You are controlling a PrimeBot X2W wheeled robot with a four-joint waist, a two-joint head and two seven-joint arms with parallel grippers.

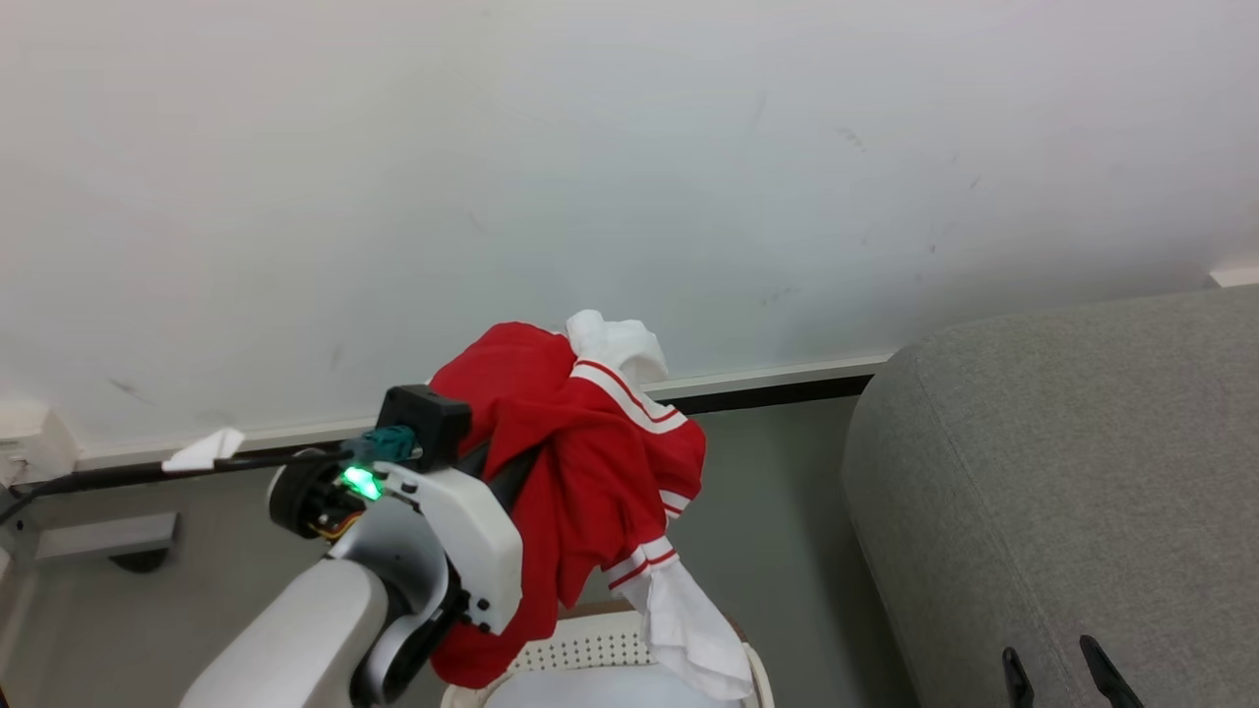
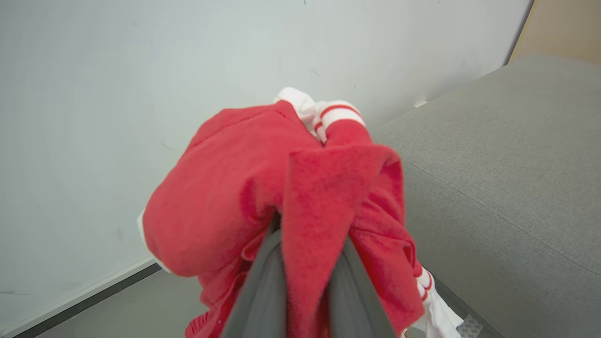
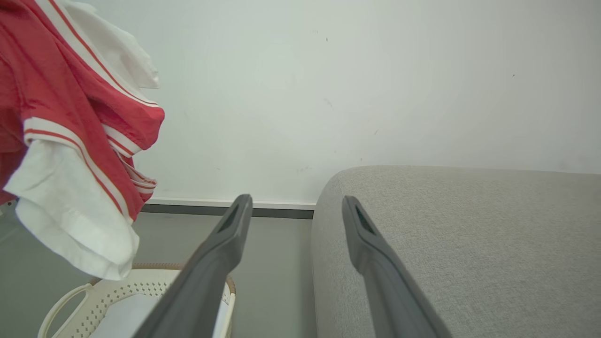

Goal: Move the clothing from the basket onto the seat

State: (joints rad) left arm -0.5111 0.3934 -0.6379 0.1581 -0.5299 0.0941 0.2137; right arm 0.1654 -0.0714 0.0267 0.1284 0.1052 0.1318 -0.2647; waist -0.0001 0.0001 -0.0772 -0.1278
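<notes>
While left pincer (image 2: pixel 310 234) clamps clothing (image 1: pixel 580 472) above basket (image 1: pixel 590 647), right pincer (image 3: pixel 296 202) gapes near seat (image 1: pixel 1062 472) edge.

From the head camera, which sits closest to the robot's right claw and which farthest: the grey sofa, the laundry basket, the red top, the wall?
1. Sofa: right beside the open right gripper.
2. Basket, low to its left, and red top, hanging above the basket: too close to call.
3. Wall: behind them all.

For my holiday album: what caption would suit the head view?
Left gripper holds the red clothing above the basket, beside the grey seat.
</notes>
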